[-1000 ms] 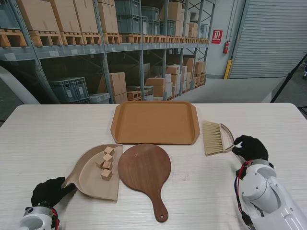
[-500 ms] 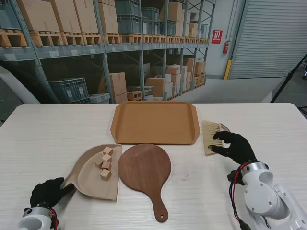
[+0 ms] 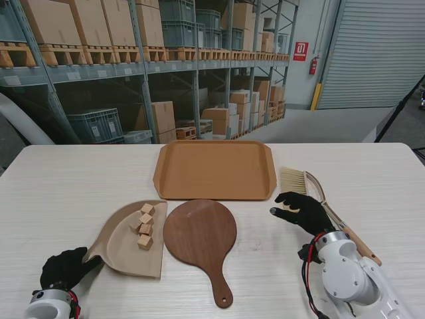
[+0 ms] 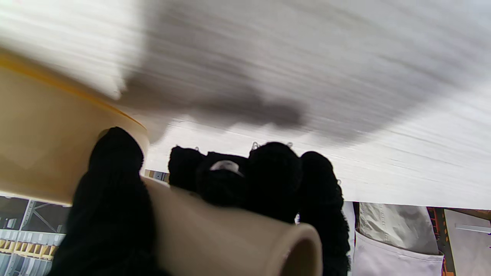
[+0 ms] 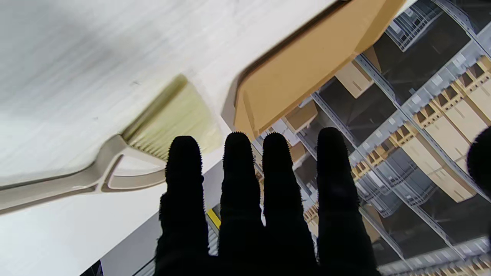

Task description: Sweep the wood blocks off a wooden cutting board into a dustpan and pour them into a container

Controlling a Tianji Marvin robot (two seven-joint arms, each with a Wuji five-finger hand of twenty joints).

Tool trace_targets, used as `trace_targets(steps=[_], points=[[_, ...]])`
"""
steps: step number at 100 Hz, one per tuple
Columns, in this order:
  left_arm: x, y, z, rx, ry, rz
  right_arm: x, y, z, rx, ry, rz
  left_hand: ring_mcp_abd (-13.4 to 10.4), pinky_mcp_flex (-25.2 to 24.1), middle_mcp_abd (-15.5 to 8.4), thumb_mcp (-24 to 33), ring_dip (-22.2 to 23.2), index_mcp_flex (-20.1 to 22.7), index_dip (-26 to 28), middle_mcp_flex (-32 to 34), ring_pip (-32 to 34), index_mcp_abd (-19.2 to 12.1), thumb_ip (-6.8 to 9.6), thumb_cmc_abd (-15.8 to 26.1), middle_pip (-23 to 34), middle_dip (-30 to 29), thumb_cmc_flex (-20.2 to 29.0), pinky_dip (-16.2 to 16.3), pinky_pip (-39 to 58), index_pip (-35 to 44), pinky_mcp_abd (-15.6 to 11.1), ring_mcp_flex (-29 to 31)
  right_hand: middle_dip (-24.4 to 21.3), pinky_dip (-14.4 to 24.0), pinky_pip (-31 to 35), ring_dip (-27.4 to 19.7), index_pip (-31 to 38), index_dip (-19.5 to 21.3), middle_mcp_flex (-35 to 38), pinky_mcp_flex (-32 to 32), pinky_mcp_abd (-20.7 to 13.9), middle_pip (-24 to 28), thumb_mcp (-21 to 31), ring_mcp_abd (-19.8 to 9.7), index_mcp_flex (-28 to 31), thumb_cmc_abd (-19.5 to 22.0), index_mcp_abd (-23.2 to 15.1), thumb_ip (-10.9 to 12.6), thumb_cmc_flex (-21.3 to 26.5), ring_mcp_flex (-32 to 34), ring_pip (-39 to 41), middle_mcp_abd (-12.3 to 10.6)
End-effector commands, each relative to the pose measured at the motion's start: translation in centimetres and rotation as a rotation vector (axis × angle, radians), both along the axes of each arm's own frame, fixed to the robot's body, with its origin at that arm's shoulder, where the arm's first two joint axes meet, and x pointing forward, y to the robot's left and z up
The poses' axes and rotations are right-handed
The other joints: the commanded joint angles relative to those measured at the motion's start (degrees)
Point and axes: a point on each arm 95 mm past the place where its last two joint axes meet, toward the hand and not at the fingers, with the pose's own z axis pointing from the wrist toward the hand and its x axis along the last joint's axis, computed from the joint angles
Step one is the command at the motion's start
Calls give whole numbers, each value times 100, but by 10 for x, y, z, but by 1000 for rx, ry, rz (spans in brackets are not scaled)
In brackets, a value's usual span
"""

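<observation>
Legible writing: none; a red sign [image 3: 300, 50] on the far wall shows a fire-extinguisher pictogram. The cartons on the shelving [image 3: 133, 40] carry no print that can be read.

Tabletop [image 3: 66, 179]: the board [image 3: 200, 234], round and dark, lies near the centre with its handle toward me. Its face is bare. Just left of it sits the dustpan [image 3: 126, 242], touching or nearly touching the board's edge. Five or so blocks [image 3: 144, 227] rest inside the pan in a loose pile; the exact count is uncertain because they overlap. The tray [image 3: 216, 169] lies farther from me than the board, flat.

Left robot hand [image 3: 64, 268]: clenched round the dustpan's handle at the near left corner. The left wrist view confirms it, with black fingers [image 4: 115, 180] wrapped over the beige tube of the handle; that view is blurred toward the tabletop and shows no blocks.

Right robot hand [image 3: 300, 211]: released, fingers [image 5: 238, 184] part open and curved, holding nothing. It hovers over the bristle end of the brush [image 3: 332, 212], which lies on the tabletop right of the tray, handle running toward the near right. The hand hides part of the bristles. In the right wrist view the brush head and the tray's corner appear beyond the fingertips, apart from them.

Both forearms are cut off by the near edge of the stand's view.
</observation>
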Motion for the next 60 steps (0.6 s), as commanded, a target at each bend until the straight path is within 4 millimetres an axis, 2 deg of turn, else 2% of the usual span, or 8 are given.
trace_targets(steps=[1, 34, 60], points=[[-3, -1, -1, -7, 14, 7, -5, 0, -9, -16, 30, -4, -350, -68, -259, 441, 26, 610, 0, 506, 15, 79, 5, 995, 479, 159, 683, 153, 80, 331, 37, 307, -30, 165, -15, 26, 44, -49, 75, 11, 239, 54, 71, 0, 3, 68, -112, 29, -187, 200, 33, 23], [-11, 4, 2, -2, 5, 28, -7, -7, -3, -16, 26, -37, -374, -28, -268, 448, 31, 648, 6, 559, 67, 115, 6, 990, 537, 170, 700, 162, 106, 343, 58, 364, 62, 215, 16, 100, 47, -58, 183, 46, 246, 105, 14, 20, 54, 77, -81, 12, -89, 285, 113, 2], [-16, 4, 9, -31, -4, 31, -10, -8, -4, -11, 41, -48, -325, -75, -251, 435, 36, 545, 129, 501, 167, 248, -29, 1157, 690, 185, 812, 164, 62, 430, 175, 342, 134, 248, 45, 155, 72, -44, 234, 57, 250, 168, -63, 11, 87, 85, -74, 21, 40, 331, 192, -5]])
